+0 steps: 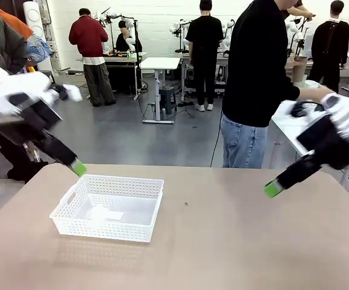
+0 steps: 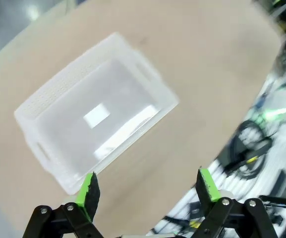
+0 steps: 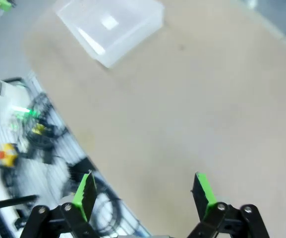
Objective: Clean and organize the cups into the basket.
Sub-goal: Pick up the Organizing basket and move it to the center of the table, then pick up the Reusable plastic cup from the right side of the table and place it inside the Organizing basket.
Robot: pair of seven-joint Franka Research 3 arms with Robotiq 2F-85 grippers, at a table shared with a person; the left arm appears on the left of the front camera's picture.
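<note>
Light-brown rounded desk (image 1: pixel 234 241) carries the shallow white plastic lattice basket (image 1: pixel 104 229) left of centre, upright, with only a pale patch on its floor and no cup inside. By my reading the task has barely begun: every cup is yet to be cleaned and placed. The black, green-padded left end effector (image 2: pixel 147 187) hangs near the basket's far left corner, fingers spread and empty. The matching right end effector (image 3: pixel 145 191) hovers over the desk's right side, likewise spread and empty.
</note>
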